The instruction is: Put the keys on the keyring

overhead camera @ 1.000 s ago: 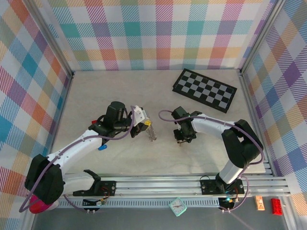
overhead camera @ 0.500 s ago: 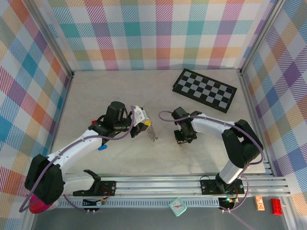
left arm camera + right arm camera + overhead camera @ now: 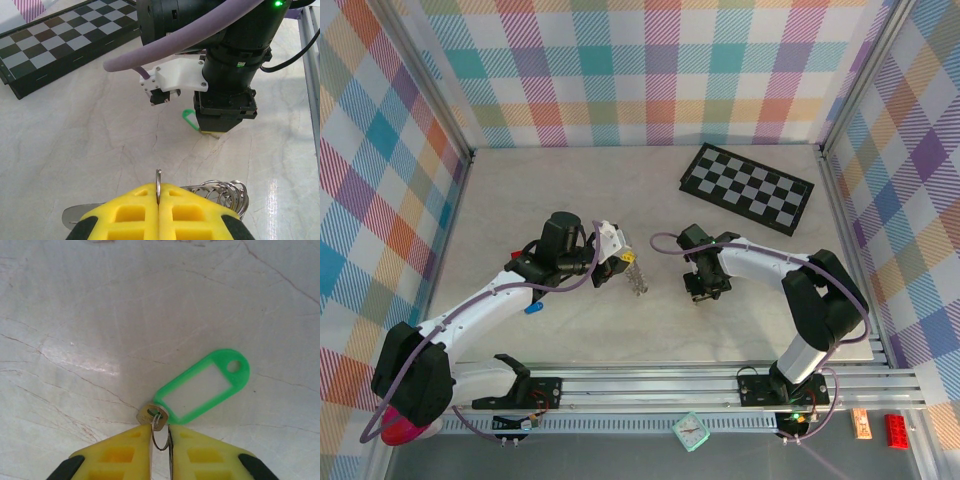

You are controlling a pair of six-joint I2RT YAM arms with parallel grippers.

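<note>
Mid-counter, the right jaws are slightly open around the small ring of the green key, which is lying flat on the counter, while the left jaws are clamping the keyring just beside, the board lying far right.
</note>
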